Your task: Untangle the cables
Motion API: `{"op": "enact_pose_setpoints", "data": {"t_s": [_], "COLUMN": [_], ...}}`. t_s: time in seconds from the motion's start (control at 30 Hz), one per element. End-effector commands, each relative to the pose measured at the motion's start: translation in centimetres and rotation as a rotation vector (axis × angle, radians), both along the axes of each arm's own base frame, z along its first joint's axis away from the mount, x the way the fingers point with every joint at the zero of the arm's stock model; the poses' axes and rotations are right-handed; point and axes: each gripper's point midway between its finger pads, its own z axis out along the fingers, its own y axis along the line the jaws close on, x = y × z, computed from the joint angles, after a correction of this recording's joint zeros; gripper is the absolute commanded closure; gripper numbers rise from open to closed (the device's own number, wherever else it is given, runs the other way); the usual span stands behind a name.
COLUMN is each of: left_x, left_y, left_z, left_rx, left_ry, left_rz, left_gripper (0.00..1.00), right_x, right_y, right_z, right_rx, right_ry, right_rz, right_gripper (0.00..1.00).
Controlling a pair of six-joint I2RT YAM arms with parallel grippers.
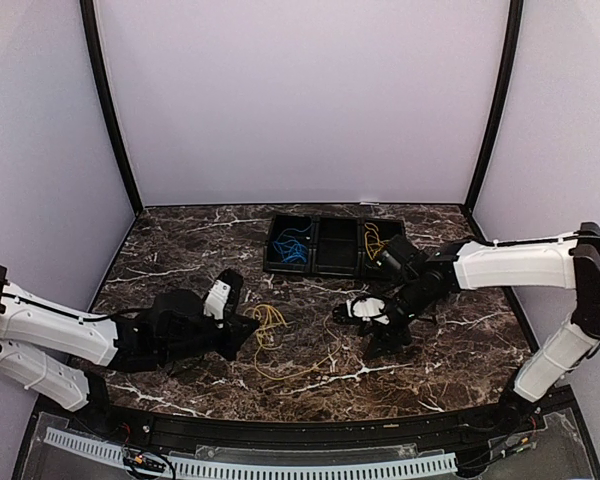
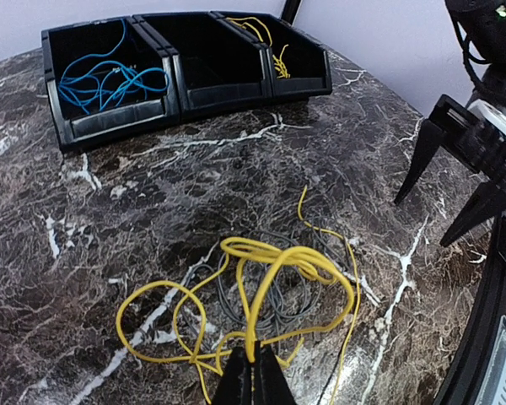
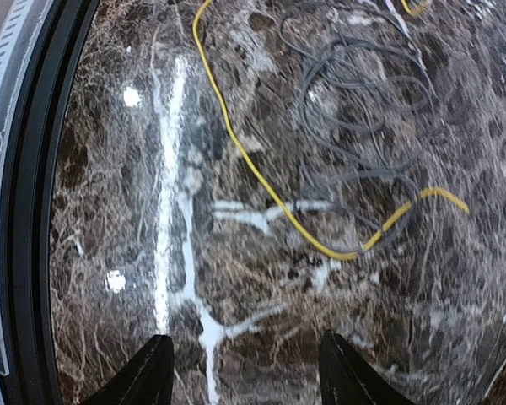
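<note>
A yellow cable (image 2: 278, 257) lies looped over a dark grey cable (image 2: 274, 304) on the marble table (image 2: 84, 253); both show in the top view, the yellow cable (image 1: 270, 322) at the centre. My left gripper (image 2: 255, 359) is shut on a strand of the yellow cable, lifting a loop of it. In the top view the left gripper (image 1: 248, 330) sits at the tangle's left. My right gripper (image 3: 244, 371) is open and empty above bare table, near a yellow strand (image 3: 261, 181) and the grey cable (image 3: 363, 110). In the top view the right gripper (image 1: 380, 340) is right of the tangle.
A black three-compartment bin (image 1: 332, 245) stands at the back. Its left compartment holds blue cables (image 2: 110, 80), its right compartment holds yellow cables (image 2: 266, 38), its middle compartment (image 2: 215, 55) looks empty. The table's front rail (image 3: 25, 211) is close to the right gripper.
</note>
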Motion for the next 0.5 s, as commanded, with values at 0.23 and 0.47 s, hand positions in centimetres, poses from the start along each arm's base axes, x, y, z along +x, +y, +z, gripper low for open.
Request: {"op": "enact_pose_setpoints", "data": {"t_s": [0.23, 0.47], "left_x": [-0.1, 0.0], "left_y": [0.7, 1.4], "left_z": [-2.2, -2.7], "left_rx": [-0.068, -0.062], "left_ry": [0.082, 0.098], "left_rz": [0.071, 0.110], "left_gripper": [1.00, 1.00], "right_x": [-0.9, -1.8], "right_y": [8.5, 11.5], "right_z": [-0.7, -2.0], "right_rx": [0.010, 0.022], "right_ry": [-0.165, -0.139], "right_rz": [0.228, 0.290], "right_gripper": [0.41, 0.41]}}
